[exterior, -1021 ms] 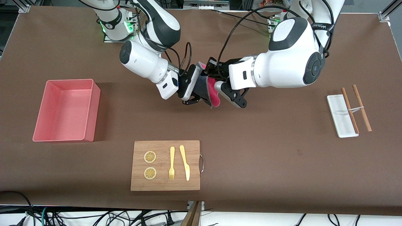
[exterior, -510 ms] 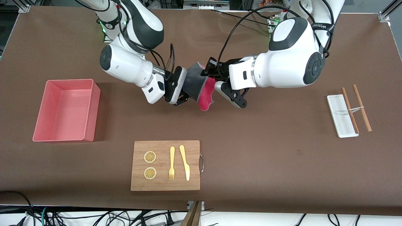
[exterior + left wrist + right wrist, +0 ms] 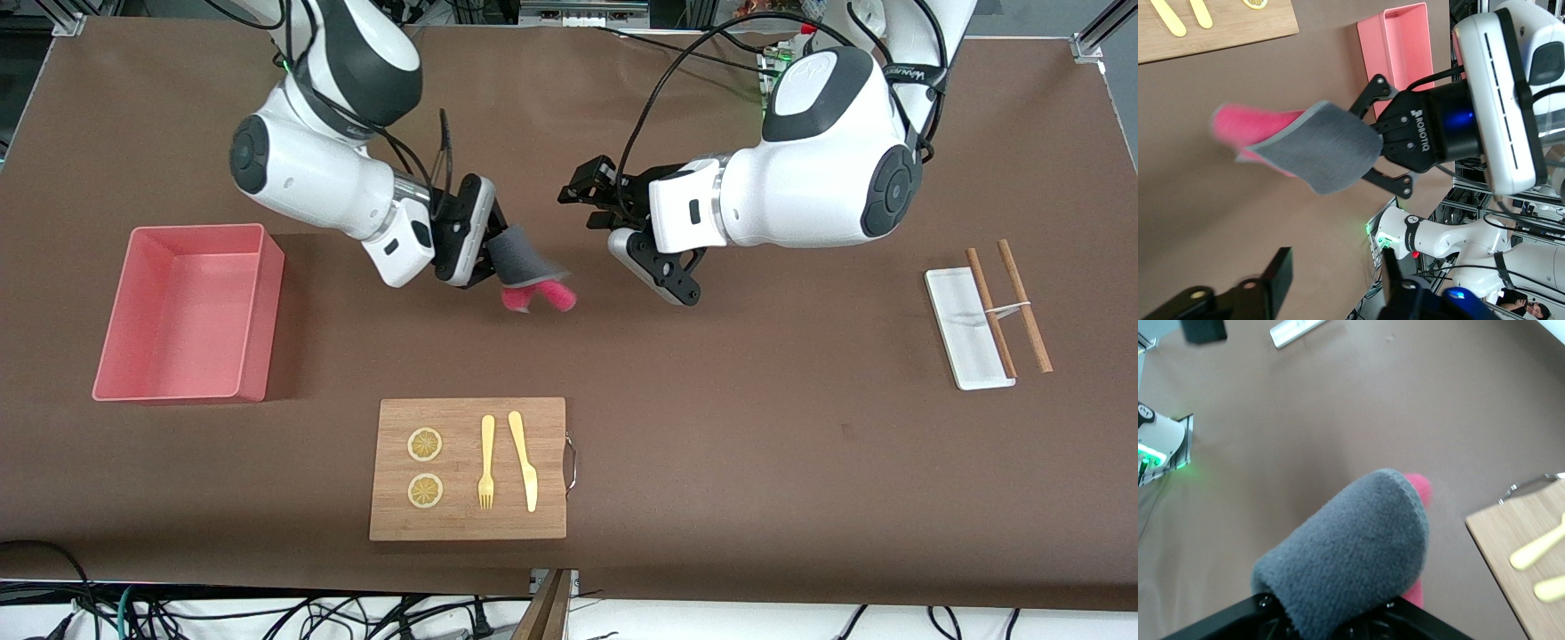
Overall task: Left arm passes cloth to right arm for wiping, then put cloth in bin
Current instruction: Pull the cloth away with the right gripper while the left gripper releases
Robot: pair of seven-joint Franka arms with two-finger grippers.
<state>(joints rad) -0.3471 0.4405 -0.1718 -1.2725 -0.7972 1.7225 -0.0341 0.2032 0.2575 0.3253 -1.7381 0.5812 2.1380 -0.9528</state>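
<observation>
My right gripper [image 3: 494,256] is shut on the cloth [image 3: 531,277] and holds it above the bare brown table, between the bin and my left gripper. The cloth hangs folded, dark grey face up and magenta-red below. In the right wrist view the grey cloth [image 3: 1351,553] fills the space between the jaws. The left wrist view shows the right gripper [image 3: 1386,139] pinching the cloth [image 3: 1318,147]. My left gripper [image 3: 582,196] is open and empty, a short gap from the cloth; its fingers [image 3: 1277,272] stand wide apart. The pink bin [image 3: 260,293] sits at the right arm's end of the table.
A wooden board [image 3: 551,418] with a yellow fork, a knife and two lemon slices lies nearer the front camera than the grippers. A small white tray [image 3: 956,320] with two brown sticks lies at the left arm's end.
The right arm has pulled away toward the bin with the cloth. The left gripper has let go of the cloth and stayed in place.
</observation>
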